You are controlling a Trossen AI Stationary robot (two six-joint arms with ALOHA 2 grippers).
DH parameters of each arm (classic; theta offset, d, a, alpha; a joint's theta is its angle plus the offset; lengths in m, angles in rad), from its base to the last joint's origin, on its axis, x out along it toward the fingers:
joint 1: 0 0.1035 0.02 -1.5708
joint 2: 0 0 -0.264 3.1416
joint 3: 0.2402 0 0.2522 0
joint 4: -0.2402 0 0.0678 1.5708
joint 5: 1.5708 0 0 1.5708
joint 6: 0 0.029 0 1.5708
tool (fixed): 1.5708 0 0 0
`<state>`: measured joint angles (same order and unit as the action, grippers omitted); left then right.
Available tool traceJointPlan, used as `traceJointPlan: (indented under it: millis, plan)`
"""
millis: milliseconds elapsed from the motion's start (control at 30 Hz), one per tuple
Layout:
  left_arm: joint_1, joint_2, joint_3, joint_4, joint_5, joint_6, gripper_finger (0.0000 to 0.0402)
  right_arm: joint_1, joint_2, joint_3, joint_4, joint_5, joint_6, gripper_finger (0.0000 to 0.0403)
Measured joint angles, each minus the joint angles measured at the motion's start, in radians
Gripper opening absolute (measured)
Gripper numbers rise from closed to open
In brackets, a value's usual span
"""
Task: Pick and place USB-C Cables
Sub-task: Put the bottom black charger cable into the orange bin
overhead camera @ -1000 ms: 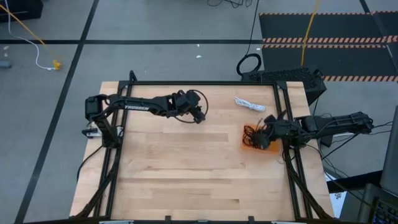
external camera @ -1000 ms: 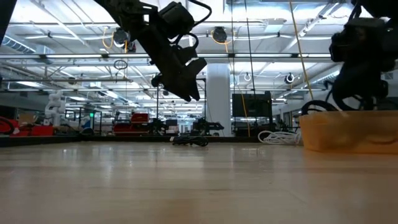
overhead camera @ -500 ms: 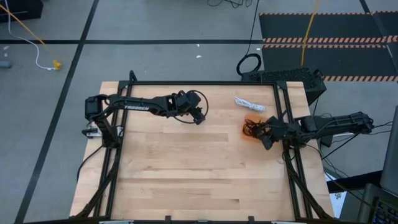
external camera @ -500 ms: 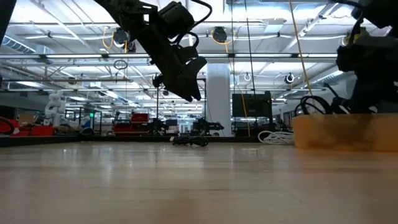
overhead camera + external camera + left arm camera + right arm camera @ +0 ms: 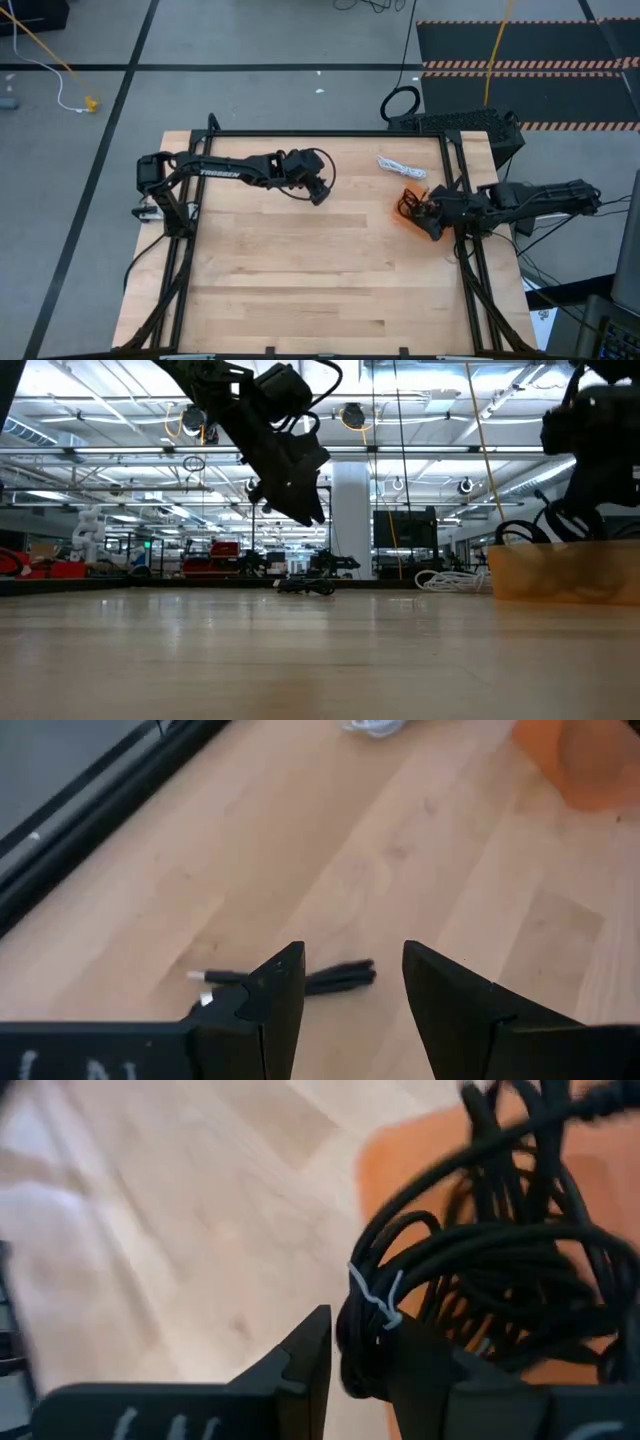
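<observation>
Several black USB-C Cables (image 5: 480,1270) lie tangled in the orange tray (image 5: 403,208) at the table's right. My right gripper (image 5: 355,1335) is over the tray (image 5: 560,570), shut on strands of that tangle. A white cable (image 5: 400,167) rests loosely coiled on the wood just beyond the tray. Another black cable (image 5: 335,978) lies flat on the table, also seen in the low view (image 5: 305,585). My left gripper (image 5: 320,192) hangs open above it, its fingers (image 5: 280,990) pointing slantwise down on either side of it, apart from it. My right gripper pinches a few black strands (image 5: 360,1355) of the cable tangle between its two fingers, close to a white twist tie (image 5: 375,1305). The fingers slant down from the table's right side. The rest of the tangle lies in the orange tray, with loops (image 5: 545,525) standing above the rim.
A black frame (image 5: 330,133) runs along the table's far edge and both sides. On the floor beyond lie a large black ring-shaped loop (image 5: 400,102) and a yellow cord (image 5: 45,45). The wood at the table's middle and near side is bare (image 5: 300,280).
My right gripper has narrowed its fingers, tipped and drawn back a little toward the table's right edge, uncovering more of the orange tray. The tray has shifted slightly, and cable loops now stand higher above its rim. My left gripper has turned slightly in place.
</observation>
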<state>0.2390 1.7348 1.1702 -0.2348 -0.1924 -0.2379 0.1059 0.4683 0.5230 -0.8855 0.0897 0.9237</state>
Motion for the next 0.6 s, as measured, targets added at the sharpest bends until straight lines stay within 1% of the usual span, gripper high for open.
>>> traceJointPlan:
  millis: [100, 233, 300, 433, 600]
  plan:
    - [0.000, 0.000, 0.000, -0.018, 0.000, 0.000, 0.0172, 0.000, 0.000, 0.052, -0.047, -0.010, 0.012, 0.0075]
    - [0.000, 0.000, 0.000, -0.024, 0.000, -0.001, 0.0172, 0.000, 0.003, 0.088, -0.120, 0.085, -0.001, 0.0069]
    - [0.000, 0.000, 0.000, -0.024, 0.000, -0.001, 0.0172, 0.000, 0.004, 0.087, -0.107, 0.094, -0.018, 0.0062]
    - [0.000, 0.000, 0.000, -0.024, 0.000, -0.002, 0.0172, 0.000, 0.004, 0.052, 0.017, 0.094, -0.027, 0.0048]
    - [-0.007, 0.000, 0.000, -0.024, 0.000, -0.003, 0.0172, 0.000, 0.004, -0.021, 0.210, 0.087, -0.044, 0.0047]
